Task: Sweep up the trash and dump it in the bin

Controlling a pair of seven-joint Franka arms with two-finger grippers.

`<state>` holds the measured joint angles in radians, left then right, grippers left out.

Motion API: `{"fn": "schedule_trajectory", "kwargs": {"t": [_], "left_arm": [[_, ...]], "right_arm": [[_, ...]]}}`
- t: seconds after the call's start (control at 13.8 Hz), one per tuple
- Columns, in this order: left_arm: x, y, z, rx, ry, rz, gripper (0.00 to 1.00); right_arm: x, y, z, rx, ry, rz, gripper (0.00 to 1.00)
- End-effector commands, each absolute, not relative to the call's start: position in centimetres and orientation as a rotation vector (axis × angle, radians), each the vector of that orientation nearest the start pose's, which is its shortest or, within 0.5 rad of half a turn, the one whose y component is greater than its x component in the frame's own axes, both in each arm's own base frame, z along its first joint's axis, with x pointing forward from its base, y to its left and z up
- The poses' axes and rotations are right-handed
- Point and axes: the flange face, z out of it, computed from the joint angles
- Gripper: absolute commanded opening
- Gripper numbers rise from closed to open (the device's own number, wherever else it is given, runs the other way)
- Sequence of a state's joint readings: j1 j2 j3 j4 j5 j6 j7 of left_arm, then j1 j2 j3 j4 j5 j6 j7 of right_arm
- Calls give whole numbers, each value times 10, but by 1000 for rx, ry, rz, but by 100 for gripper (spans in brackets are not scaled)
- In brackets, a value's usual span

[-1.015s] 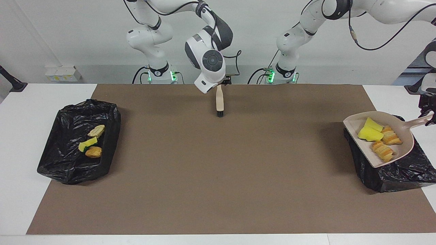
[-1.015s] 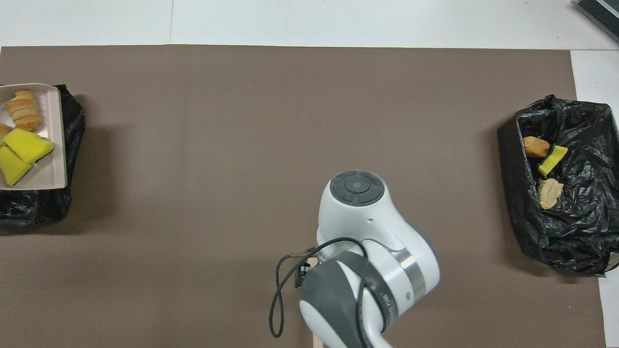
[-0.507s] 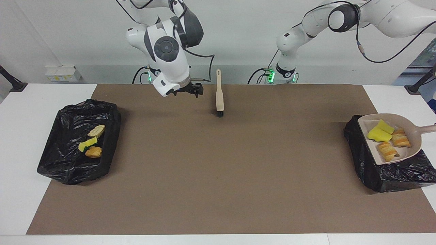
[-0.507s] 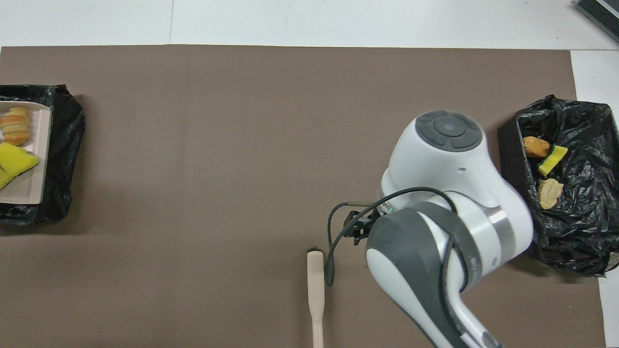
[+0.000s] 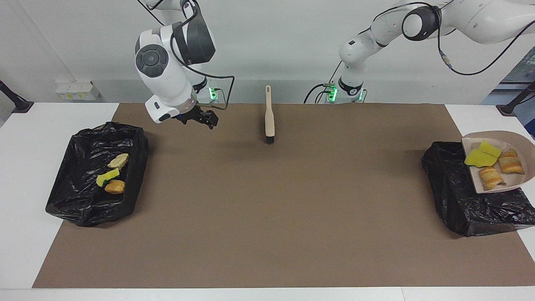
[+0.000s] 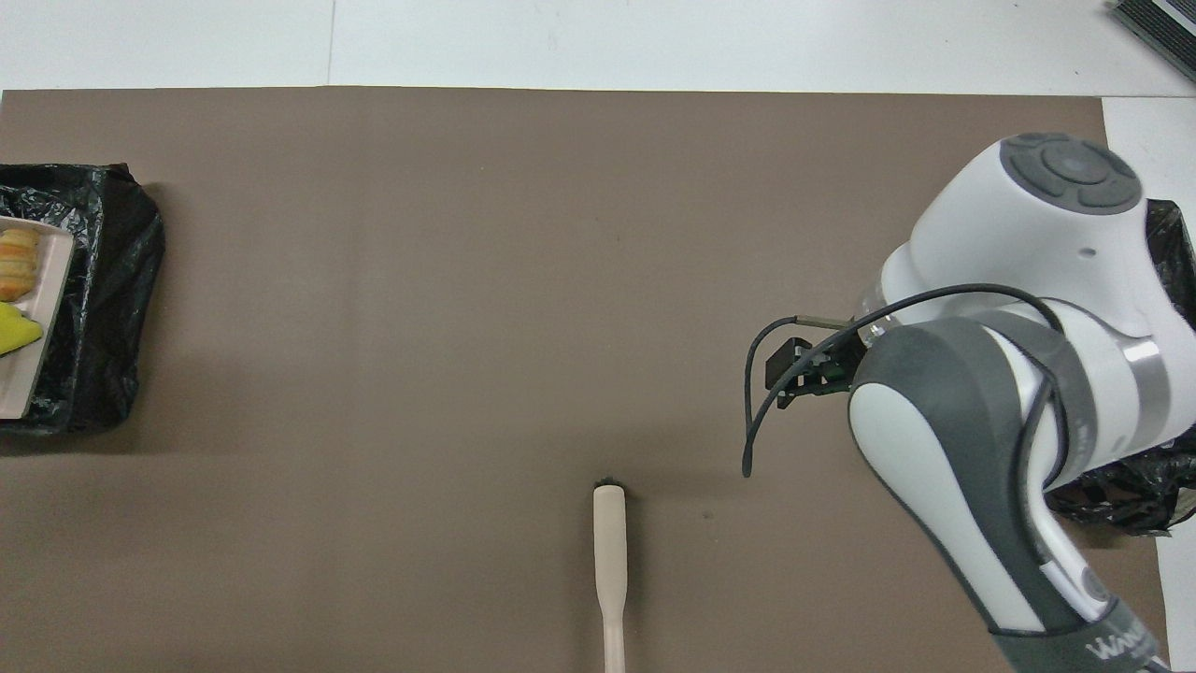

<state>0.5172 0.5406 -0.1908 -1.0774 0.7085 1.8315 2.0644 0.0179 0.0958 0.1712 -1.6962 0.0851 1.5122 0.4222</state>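
The beige dustpan [image 5: 516, 144] hangs over the black-lined bin [image 5: 451, 188] at the left arm's end, carrying trash: yellow sponge chunks [image 5: 480, 156] and two croissant pieces [image 5: 510, 163]. Its handle and my left gripper are out of view past the frame edge. The overhead view shows the dustpan [image 6: 37, 355] over that bin [image 6: 103, 280]. A second bin [image 5: 83, 200] at the right arm's end holds a beige scrap [image 5: 118, 160], a sponge chunk [image 5: 107, 177] and a bread piece [image 5: 114, 187]. My right gripper [image 5: 207, 121] [image 6: 794, 374] hangs open and empty over the mat beside this bin.
The beige hand brush [image 5: 269, 115] lies flat near the robots' edge of the brown mat [image 5: 267, 217], handle toward the robots, untouched; it also shows as the brush [image 6: 608, 551] from above. The right arm covers most of its end's bin [image 6: 1121, 481] from above.
The right gripper swung away toward the right arm's end. The dustpan with its trash moved farther over the left-end bin, toward the table's end.
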Motion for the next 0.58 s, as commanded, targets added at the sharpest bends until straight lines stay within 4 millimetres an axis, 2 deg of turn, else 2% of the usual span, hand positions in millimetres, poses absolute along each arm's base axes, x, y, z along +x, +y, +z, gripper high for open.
{"fn": "schedule_trajectory", "kwargs": {"t": [0.0, 0.07, 0.29, 0.51], "left_arm": [[661, 302, 598, -1549, 1928, 726, 0], [664, 293, 609, -1508, 1868, 756, 0], [671, 280, 616, -1427, 1782, 817, 0], [663, 262, 637, -1384, 1627, 831, 0]], "right_arm": [[556, 95, 530, -3115, 344, 380, 100], [559, 93, 539, -3122, 346, 345, 100], [560, 92, 542, -3131, 352, 331, 100], [563, 85, 543, -3125, 371, 308, 100]]}}
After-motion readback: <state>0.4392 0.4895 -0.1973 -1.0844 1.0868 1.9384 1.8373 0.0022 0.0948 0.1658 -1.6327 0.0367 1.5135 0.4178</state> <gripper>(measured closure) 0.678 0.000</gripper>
